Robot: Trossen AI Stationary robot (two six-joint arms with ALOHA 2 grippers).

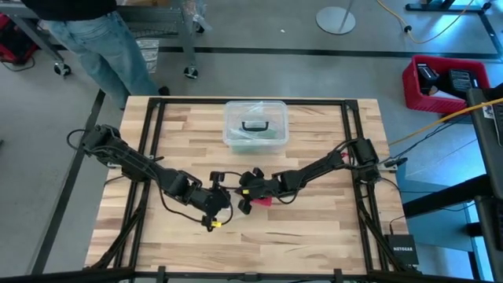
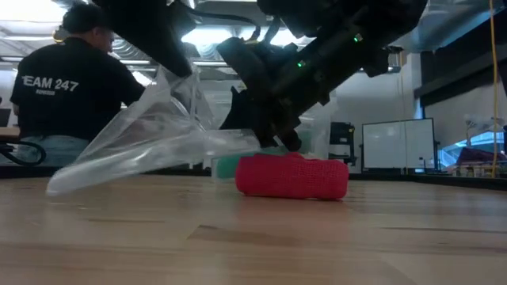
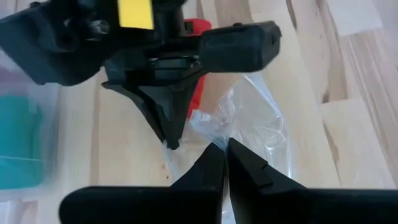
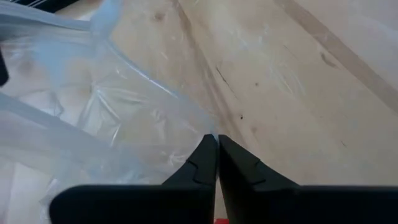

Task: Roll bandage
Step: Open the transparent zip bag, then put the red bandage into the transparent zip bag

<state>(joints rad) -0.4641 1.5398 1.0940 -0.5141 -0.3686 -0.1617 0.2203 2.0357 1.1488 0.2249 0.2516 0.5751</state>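
Observation:
The red bandage (image 2: 291, 176) is a short roll lying on its side on the table, near the table's middle (image 1: 262, 202). No gripper touches it. A small clear plastic bag (image 2: 142, 142) hangs in the air just left of the roll. My left gripper (image 3: 225, 149) and my right gripper (image 4: 217, 142) are both shut on the bag and meet close together (image 1: 234, 198) beside the bandage. The right gripper (image 2: 287, 141) stands just above the roll's left end. My left gripper pinches a crumpled edge of the bag (image 3: 217, 138) between its two fingertips, slanting down. The bag spreads beyond the fingers, clear of the table there. My right gripper pinches the bag's edge (image 4: 210, 133) at its fingertips, slanting down from the table's right. The film trails away from it, slack and creased.
A clear plastic box (image 1: 255, 124) with a black handle stands at the table's far middle. The wooden top (image 1: 314, 236) is bare toward the near edge. A person (image 1: 102, 39) stands beyond the far left corner. A red crate (image 1: 444, 82) sits on the floor at the right.

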